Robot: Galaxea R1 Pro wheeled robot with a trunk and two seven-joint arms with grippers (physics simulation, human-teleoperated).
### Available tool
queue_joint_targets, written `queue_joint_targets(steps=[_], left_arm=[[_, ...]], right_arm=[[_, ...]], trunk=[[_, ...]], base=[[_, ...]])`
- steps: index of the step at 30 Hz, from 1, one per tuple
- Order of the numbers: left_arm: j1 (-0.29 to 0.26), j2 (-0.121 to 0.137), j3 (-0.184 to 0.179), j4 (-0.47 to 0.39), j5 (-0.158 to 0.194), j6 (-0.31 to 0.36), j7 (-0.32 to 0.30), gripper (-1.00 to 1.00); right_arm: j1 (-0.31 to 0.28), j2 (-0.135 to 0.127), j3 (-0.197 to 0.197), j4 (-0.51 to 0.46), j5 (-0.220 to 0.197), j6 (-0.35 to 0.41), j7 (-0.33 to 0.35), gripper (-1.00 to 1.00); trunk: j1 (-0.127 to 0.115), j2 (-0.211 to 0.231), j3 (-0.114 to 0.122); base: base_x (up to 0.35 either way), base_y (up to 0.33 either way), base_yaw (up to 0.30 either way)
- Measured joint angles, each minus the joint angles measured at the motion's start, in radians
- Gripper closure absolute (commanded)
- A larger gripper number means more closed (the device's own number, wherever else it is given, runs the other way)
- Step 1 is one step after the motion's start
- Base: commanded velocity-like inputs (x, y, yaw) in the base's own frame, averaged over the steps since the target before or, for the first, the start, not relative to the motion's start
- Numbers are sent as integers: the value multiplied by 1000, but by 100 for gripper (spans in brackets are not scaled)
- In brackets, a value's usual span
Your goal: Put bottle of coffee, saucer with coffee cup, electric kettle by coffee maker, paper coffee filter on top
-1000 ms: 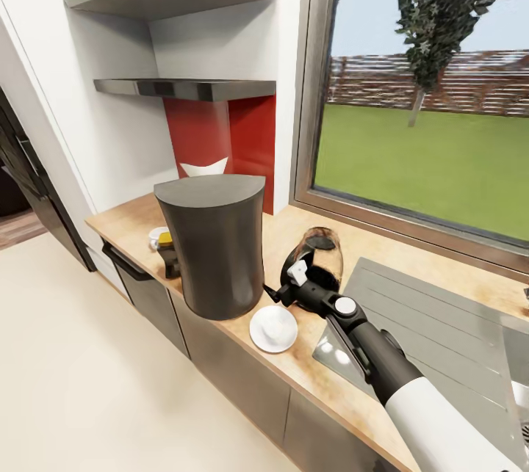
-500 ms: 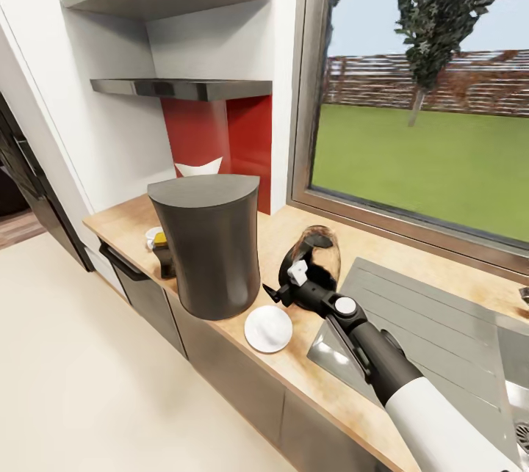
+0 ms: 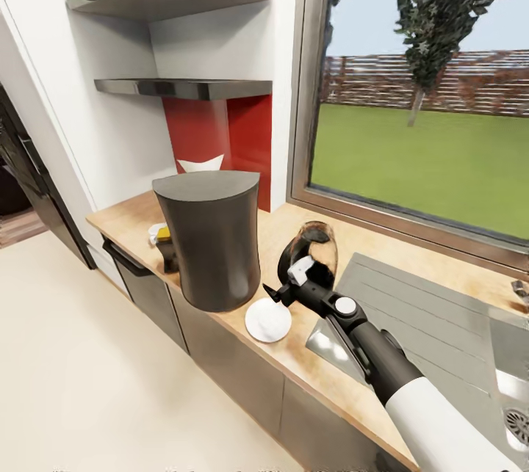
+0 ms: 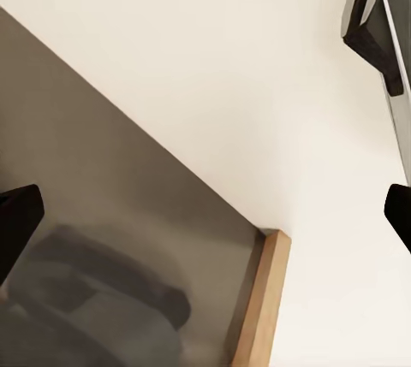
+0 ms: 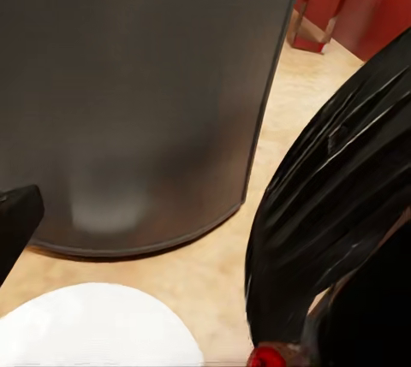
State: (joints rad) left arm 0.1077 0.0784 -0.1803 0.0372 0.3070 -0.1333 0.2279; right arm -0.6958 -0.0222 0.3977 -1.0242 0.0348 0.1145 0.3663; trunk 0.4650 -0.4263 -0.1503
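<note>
The dark grey coffee maker point(image 3: 209, 241) stands on the wooden countertop point(image 3: 294, 362); the right wrist view has it close ahead point(image 5: 145, 102). A white saucer point(image 3: 268, 320) lies at its base, bare on top. The glass electric kettle point(image 3: 314, 252) with a black handle point(image 5: 342, 196) leans just right of it. My right gripper point(image 3: 278, 294) sits at the handle, above the saucer, open; one fingertip point(image 5: 17, 221) shows and the other is hidden by the handle. A white cup point(image 3: 156, 231) and yellow-lidded coffee bottle point(image 3: 166, 248) sit behind the coffee maker. My left gripper point(image 4: 205, 213) is open and holds nothing.
A steel drainboard and sink point(image 3: 433, 318) lie right of the kettle. A white paper filter point(image 3: 200, 164) shows behind the coffee maker against the red backsplash point(image 3: 246, 142). Two shelves point(image 3: 184, 86) hang above. The left wrist view looks at pale floor point(image 4: 257, 59) and a cabinet side.
The head view has shifted slightly. My right arm, the kettle and the saucer keep about the same places relative to each other.
</note>
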Motion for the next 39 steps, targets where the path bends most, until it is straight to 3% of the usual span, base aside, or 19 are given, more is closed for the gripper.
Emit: queue_joint_targets(steps=[20, 30, 39], left_arm=[[0, -1, 0, -1, 0, 0, 0, -100], [0, -1, 0, -2, 2, 0, 0, -100], [-1, -1, 0, -2, 3, 0, 0, -100]], right_arm=[[0, 0, 0, 0, 0, 0, 0, -100], [0, 0, 0, 0, 0, 0, 0, -100], [0, 0, 0, 0, 0, 0, 0, -100]], trunk=[[0, 0, 0], [0, 0, 0], [0, 0, 0]], base=[[-21, -50, 0], [-246, -175, 0], [-328, 21, 0]])
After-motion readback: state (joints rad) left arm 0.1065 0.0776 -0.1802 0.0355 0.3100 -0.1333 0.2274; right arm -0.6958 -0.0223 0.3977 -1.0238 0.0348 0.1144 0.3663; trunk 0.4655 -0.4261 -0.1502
